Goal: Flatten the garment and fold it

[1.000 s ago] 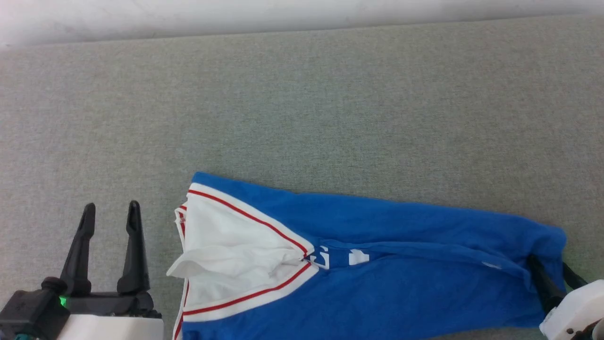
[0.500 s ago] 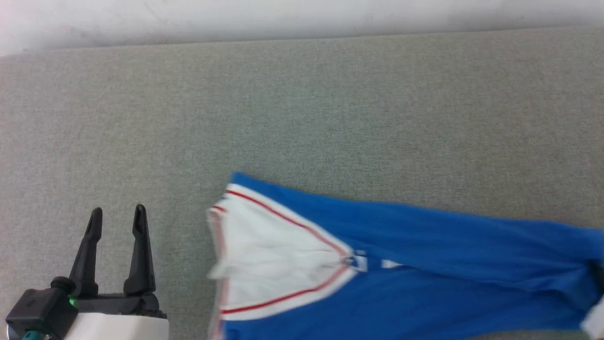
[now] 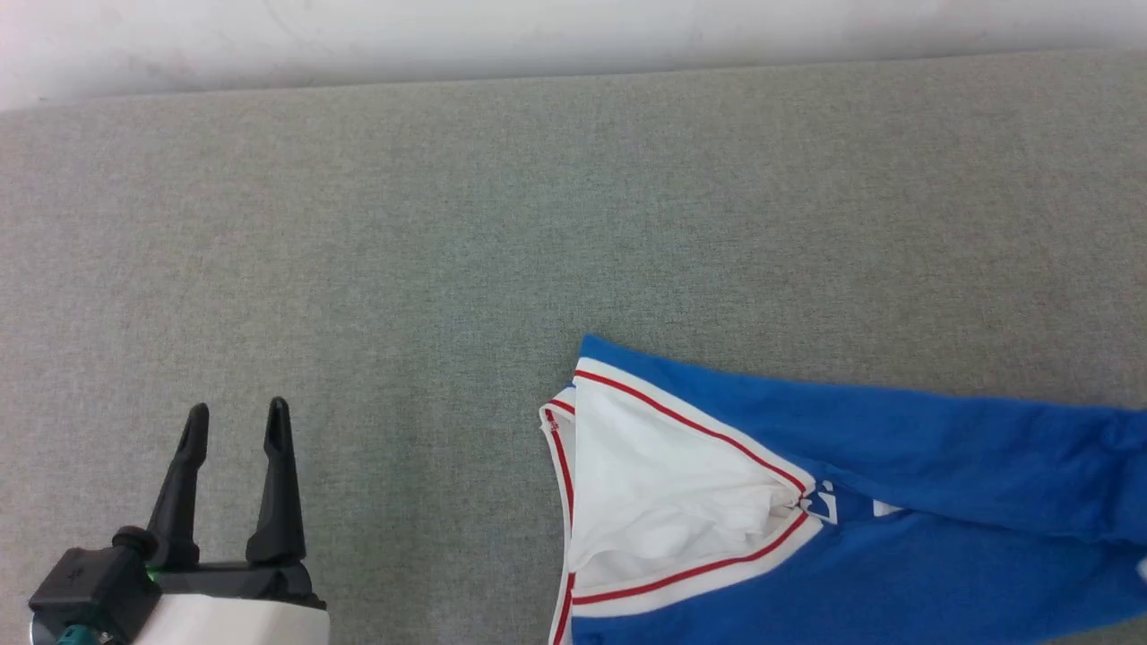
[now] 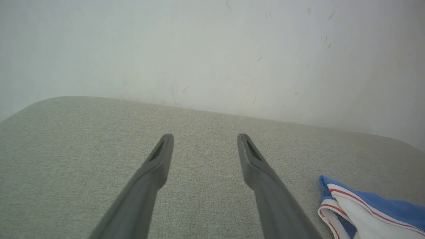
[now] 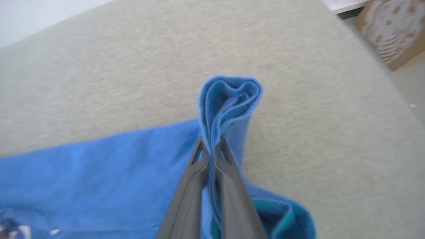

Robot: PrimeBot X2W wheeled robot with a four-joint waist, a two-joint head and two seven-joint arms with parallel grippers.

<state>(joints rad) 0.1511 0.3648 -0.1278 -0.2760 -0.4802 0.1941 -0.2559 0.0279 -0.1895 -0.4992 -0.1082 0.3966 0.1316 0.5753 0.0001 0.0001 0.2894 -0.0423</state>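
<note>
Left pincer (image 3: 237, 410) at lower left of head view, its two dark fingers spread wide with nothing between them, over the grey surface (image 3: 466, 224) and well apart from the garment (image 3: 905, 528). That garment lies bunched lengthwise on the surface at lower right, white sleeve (image 3: 663, 484) with red-and-white trim pointing left, blue body running off the right edge. Right pincer (image 5: 211, 146) in right wrist view is clamped tight on a pinched-up fold of the blue cloth
</note>
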